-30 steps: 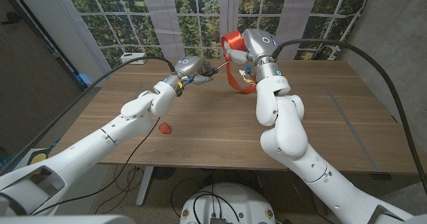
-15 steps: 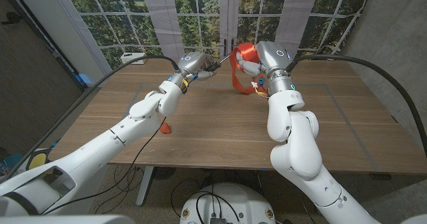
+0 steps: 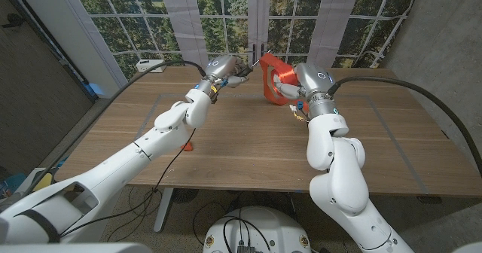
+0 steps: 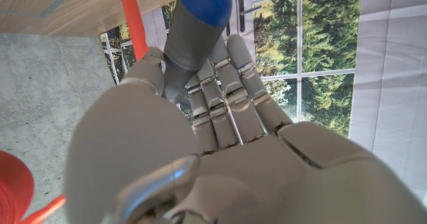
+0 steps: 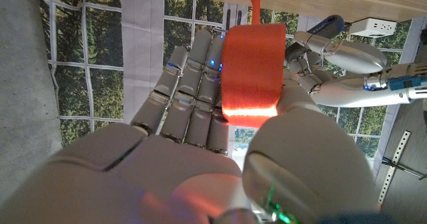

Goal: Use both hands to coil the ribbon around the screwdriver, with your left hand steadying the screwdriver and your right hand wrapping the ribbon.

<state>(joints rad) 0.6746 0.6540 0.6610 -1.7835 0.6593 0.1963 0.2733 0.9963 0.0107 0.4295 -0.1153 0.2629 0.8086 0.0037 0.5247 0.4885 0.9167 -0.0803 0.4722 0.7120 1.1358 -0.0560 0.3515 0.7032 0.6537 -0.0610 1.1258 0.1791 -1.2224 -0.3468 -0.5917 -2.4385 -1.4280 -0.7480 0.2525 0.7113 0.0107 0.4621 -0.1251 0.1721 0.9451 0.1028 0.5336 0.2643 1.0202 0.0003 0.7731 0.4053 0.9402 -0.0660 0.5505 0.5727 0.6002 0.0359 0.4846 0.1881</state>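
Both robot hands grip: glossy ribbon (image 5: 252, 67), seemingly rubbery-handled screwdriver (image 4: 195, 24).

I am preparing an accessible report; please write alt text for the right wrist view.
Seen from behind, the right hand holds a wide red ribbon against its fingers, in front of a window with trees behind. Beside it, the left hand grips a screwdriver with a blue-tipped handle.

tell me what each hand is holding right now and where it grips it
The left hand grips the screwdriver by its grey and blue handle. The right hand holds the orange ribbon, a roll of it between its thumb and fingers.
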